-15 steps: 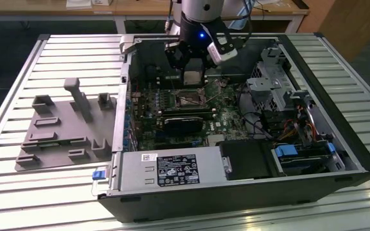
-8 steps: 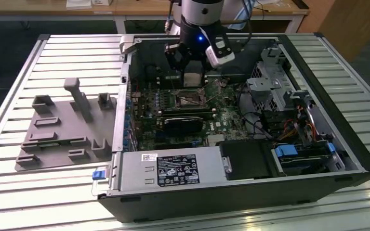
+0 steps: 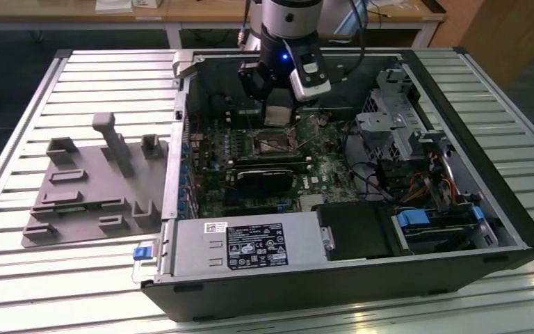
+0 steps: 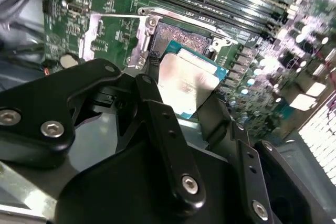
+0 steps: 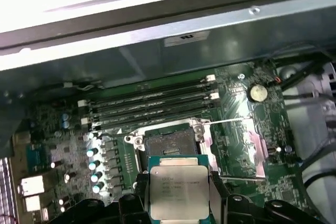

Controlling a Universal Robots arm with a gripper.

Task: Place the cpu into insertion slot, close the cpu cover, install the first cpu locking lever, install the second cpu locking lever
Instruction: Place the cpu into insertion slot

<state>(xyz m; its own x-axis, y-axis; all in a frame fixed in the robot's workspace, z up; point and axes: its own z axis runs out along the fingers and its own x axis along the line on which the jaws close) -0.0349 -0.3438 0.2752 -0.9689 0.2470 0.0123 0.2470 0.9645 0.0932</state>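
cpu [image 5: 178, 195]: near edge cut off by the first wrist view's border; two flanks covered by black fingers [image 5: 220, 205].
insertion slot [image 5: 169, 151]: one strip hidden behind the cpu in both wrist views.
arm [image 3: 286, 21]: cut off at 12 o'clock of the exterior view.
gripper [image 3: 280, 117]: at 12 o'clock from the black card [image 3: 265, 177]; grip too small to tell there.
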